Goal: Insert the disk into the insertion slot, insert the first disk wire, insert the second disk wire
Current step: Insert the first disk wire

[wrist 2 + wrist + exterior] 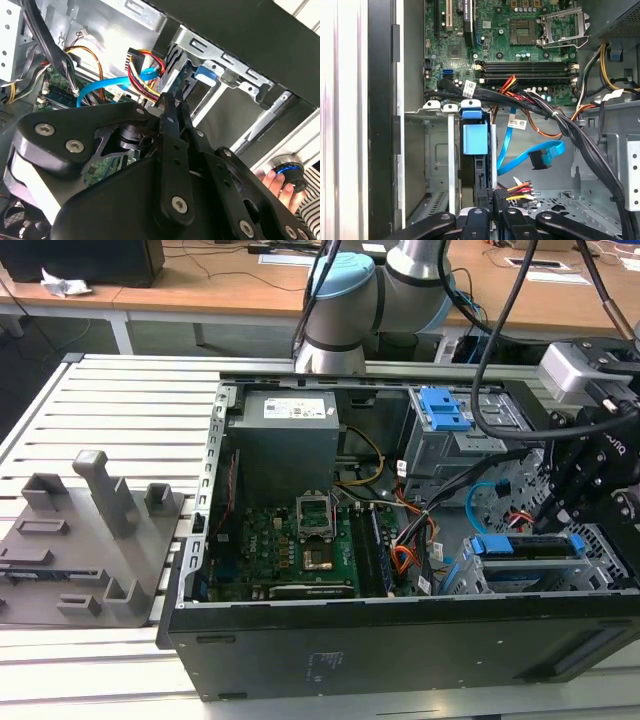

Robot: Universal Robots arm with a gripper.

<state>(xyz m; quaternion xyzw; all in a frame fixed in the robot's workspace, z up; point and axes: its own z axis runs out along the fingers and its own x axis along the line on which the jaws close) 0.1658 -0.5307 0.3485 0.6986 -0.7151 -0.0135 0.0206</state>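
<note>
The disk (525, 546) in its blue carrier (474, 137) stands inside the grey insertion slot (462, 578) at the case's corner, on the exterior view's right. My gripper (492, 201) hangs just behind the disk's rear edge. Its fingers (172, 107) are pressed together on a black plug with red, yellow and black wires (520, 188). That wire bundle (145, 75) leads away from the fingertips. A light blue disk wire (540, 154) lies loose beside the slot, its plug free, and it is apart from the gripper.
A thick black cable bundle (560, 122) crosses above the slot. The motherboard (300, 540) and power supply (285, 435) fill the case's other half. A taller grey cage with a blue latch (445, 410) stands behind. A person's hand (275, 181) holds a device outside the case.
</note>
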